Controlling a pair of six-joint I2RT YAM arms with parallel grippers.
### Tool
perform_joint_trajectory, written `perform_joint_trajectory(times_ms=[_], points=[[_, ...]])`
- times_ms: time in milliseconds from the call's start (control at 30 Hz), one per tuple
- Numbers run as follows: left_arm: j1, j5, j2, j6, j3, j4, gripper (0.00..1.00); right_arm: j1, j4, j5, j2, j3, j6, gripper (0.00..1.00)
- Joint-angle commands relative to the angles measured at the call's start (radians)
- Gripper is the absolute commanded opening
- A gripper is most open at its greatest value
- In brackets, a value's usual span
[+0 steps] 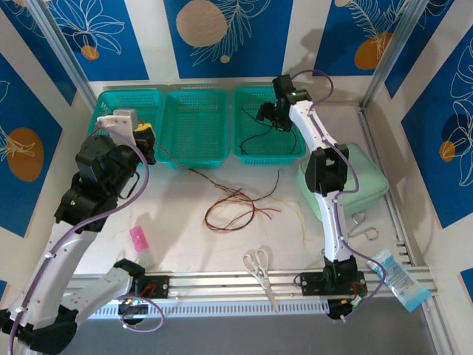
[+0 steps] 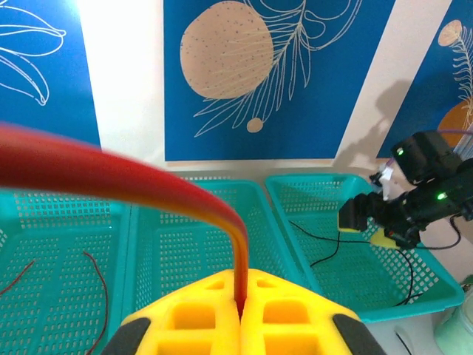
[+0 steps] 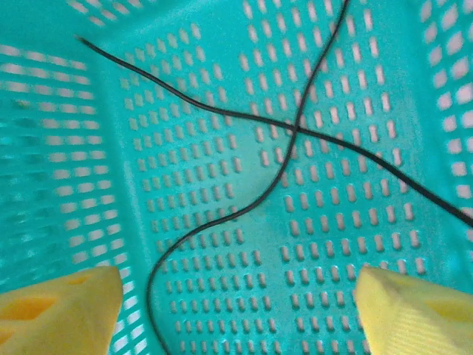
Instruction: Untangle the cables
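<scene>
left basket (image 1: 130, 93): teal, touching the left side of the middle basket (image 1: 196, 126). The left wrist view shows two thin red strands (image 2: 98, 285) lying on its floor.
left tool (image 2: 242, 312): yellow fingers (image 2: 194, 319) pressed together, clamped on a red cable (image 2: 148, 185). In the top view it (image 1: 145, 137) sits over the right part of the left basket, raised off the bench (image 1: 185, 240).
red cable: arcs up and leftward out of the pinch. In the top view a thin strand (image 1: 194, 171) trails from the tool past the middle basket's front edge toward the loose pile.
middle basket: teal; empty.
loose cables (image 1: 236, 208): red, dark and tan loops on the bench, in front of the middle basket and slightly to its right.
right basket (image 1: 255, 151): teal, touching the right side of the middle basket.
black cables (image 3: 295, 129): two strands crossing on the right basket's floor.
right tool (image 3: 236, 314): yellow fingers (image 3: 59, 309) wide apart, gripping nothing, above the crossing black cables. In the top view it (image 1: 279, 118) hangs over the right basket, right of the middle basket.
</scene>
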Motion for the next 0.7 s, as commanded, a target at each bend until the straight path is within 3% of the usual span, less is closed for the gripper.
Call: perform_joint_trajectory(times_ms=[0,200,367,667], points=[[0.009,0.014,0.029,0.031,0.072,-0.004,0.00,0.001,-0.073,-0.012,-0.081,0.049,-0.032,0.86],[0.008,-0.099,0.109,0.143,0.189,-0.027,0.00,-0.002,-0.029,-0.052,-0.235,-0.101,-0.047,0.89],[0.009,-0.218,0.218,0.257,0.313,-0.023,0.00,0.003,0.031,-0.189,-0.358,-0.239,-0.049,0.89],[0.061,-0.425,0.434,0.486,0.470,0.095,0.00,0.014,0.078,-0.246,-0.515,-0.378,-0.066,0.89]])
